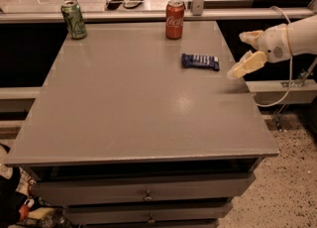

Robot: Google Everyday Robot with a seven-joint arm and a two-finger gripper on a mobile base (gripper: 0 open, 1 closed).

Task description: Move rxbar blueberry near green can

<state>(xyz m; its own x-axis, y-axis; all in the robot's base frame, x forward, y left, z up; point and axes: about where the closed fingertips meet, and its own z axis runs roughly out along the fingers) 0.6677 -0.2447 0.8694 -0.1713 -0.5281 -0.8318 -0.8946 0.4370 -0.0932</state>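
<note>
The rxbar blueberry (200, 61), a flat dark blue bar with a row of pale print, lies on the grey table (129, 108) right of centre. The green can (74, 20) stands upright at the table's far left corner, far from the bar. My gripper (246, 52) hovers at the table's right edge, just right of the bar and not touching it. It is open and empty, its pale fingers (246, 65) spread apart.
A red Coca-Cola can (174, 19) stands upright at the far edge, behind and left of the bar. A cable (285, 90) hangs below my arm on the right. Drawers (146, 192) sit under the table's front edge.
</note>
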